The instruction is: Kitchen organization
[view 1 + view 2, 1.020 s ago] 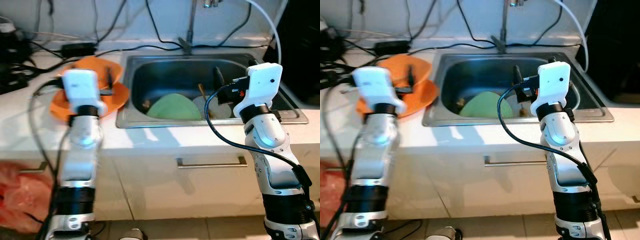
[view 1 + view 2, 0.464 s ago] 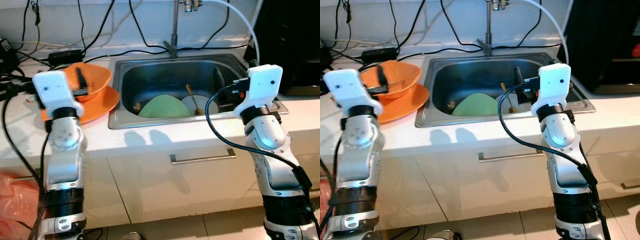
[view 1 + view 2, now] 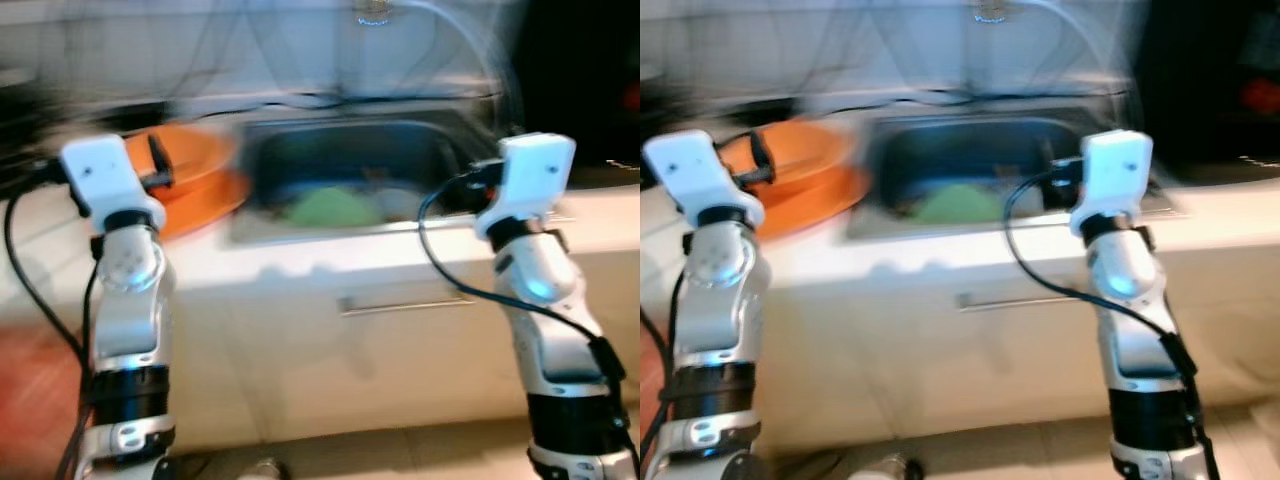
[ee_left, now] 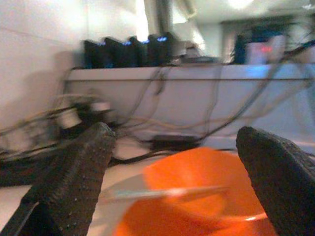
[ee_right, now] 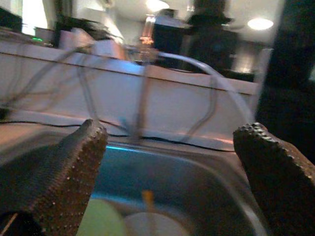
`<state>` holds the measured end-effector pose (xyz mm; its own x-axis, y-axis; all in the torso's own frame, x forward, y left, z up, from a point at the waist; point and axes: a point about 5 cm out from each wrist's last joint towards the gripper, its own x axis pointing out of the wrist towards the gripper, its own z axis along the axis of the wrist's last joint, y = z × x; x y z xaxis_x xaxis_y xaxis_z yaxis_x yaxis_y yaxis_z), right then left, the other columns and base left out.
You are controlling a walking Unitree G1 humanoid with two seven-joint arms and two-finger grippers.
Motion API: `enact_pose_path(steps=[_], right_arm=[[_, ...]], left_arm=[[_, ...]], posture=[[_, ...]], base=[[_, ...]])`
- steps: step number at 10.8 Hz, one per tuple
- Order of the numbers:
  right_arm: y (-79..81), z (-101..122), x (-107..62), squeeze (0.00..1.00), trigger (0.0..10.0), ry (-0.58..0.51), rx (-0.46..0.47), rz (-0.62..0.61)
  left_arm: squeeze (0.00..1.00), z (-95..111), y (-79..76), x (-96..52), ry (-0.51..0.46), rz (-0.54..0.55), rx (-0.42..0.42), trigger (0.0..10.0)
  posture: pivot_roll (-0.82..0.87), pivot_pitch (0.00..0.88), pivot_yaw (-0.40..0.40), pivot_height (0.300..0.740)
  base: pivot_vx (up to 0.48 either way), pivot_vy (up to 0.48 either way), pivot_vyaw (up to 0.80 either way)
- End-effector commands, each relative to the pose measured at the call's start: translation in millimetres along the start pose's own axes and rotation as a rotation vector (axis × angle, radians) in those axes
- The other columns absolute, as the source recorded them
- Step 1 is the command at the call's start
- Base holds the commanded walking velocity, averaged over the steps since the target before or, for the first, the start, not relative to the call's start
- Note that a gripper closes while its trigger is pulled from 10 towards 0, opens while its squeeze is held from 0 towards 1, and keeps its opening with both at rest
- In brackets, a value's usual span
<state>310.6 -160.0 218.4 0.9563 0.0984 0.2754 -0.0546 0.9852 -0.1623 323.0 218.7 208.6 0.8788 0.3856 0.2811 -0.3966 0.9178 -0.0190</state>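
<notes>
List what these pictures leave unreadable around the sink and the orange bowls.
- Sink contents, left eye view: motion blur; the green plate reads as a smear, and what lies beside it cannot be named.
- Orange bowl, left wrist view: cut by the lower edge; the pale utensil across it is blurred.
- Faucet, right wrist view: blurred.
- Right end effector: open; plates below cut by the edge.
</notes>
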Motion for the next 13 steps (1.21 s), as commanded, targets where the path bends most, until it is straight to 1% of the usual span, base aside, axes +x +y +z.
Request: enact_pose_path(steps=[1, 2, 3, 4, 5, 6, 8, 9, 10, 11, 12, 13], right_arm=[[-3.1, -1.8, -1.2, 0.00, 10.0, 0.003, -0.003, -0.023], [-6.9, -5.3, -2.6, 0.00, 10.0, 0.006, -0.021, -0.035], [-25.1, -17.1, -3.6, 0.00, 10.0, 0.041, -0.017, -0.098], [-34.2, -18.8, -3.9, 0.00, 10.0, 0.051, 0.007, -0.136], [-37.2, -18.7, -6.9, 0.00, 10.0, 0.050, 0.014, -0.149], [-31.8, -20.2, -8.6, 0.00, 10.0, 0.050, 0.005, -0.137], [-21.2, -17.6, -7.7, 0.00, 10.0, 0.029, 0.001, -0.094], [-18.6, -13.8, -6.6, 0.00, 10.0, 0.017, 0.014, -0.079], [-14.9, -9.0, -5.9, 0.00, 10.0, 0.003, 0.024, -0.059], [-7.3, -5.4, -5.2, 0.00, 10.0, 0.000, 0.053, -0.013], [-3.0, -1.9, -6.0, 0.00, 10.0, -0.007, 0.038, 0.032], [-3.0, 1.3, -8.9, 0.00, 10.0, -0.012, 0.019, 0.069]], left_arm=[[0.00, 5.3, -8.5, 2.2, -0.002, -0.040, -0.019, 10.0], [0.00, 6.8, -13.7, 1.2, -0.004, -0.073, -0.037, 10.0], [0.00, 7.7, -17.5, 0.2, -0.008, -0.095, -0.040, 10.0], [0.00, 7.3, -18.0, -0.1, -0.003, -0.099, -0.044, 10.0], [0.00, 6.2, -19.2, -1.1, -0.006, -0.119, -0.030, 10.0], [0.00, 6.0, -19.8, -0.8, -0.005, -0.122, -0.030, 10.0], [0.00, 6.3, -23.7, -3.7, -0.027, -0.149, -0.002, 10.0], [0.00, 0.5, -22.8, -7.5, -0.011, -0.159, 0.012, 10.0], [0.00, -4.4, -22.3, -12.3, -0.013, -0.193, 0.031, 10.0], [0.00, -15.5, -28.0, -20.2, 0.024, -0.285, 0.029, 10.0], [0.00, -17.1, -34.6, -25.5, 0.027, -0.360, 0.032, 10.0], [0.00, -17.0, -43.0, -33.5, 0.015, -0.464, 0.036, 10.0]], posture=[[0.11, 0.000, 0.068, 0.740], [0.11, 0.000, 0.071, 0.740], [0.12, 0.000, 0.081, 0.740], [0.12, 0.001, 0.085, 0.740], [0.11, 0.003, 0.093, 0.740], [0.11, 0.005, 0.094, 0.740], [0.11, 0.004, 0.086, 0.740], [0.12, 0.002, 0.084, 0.740], [0.12, 0.000, 0.082, 0.740], [0.11, 0.000, 0.077, 0.740], [0.11, 0.000, 0.075, 0.740], [0.11, 0.000, 0.066, 0.740]], base=[[0.000, 0.000, 0.00], [0.360, 0.000, 0.00], [0.472, 0.000, 0.00], [0.345, 0.000, 0.00], [0.000, 0.000, 0.00], [0.000, 0.000, 0.00], [0.000, 0.000, 0.00], [0.000, 0.000, 0.00], [0.000, 0.000, 0.00], [0.000, 0.000, 0.00], [0.000, 0.000, 0.00], [0.000, 0.000, 0.00]])
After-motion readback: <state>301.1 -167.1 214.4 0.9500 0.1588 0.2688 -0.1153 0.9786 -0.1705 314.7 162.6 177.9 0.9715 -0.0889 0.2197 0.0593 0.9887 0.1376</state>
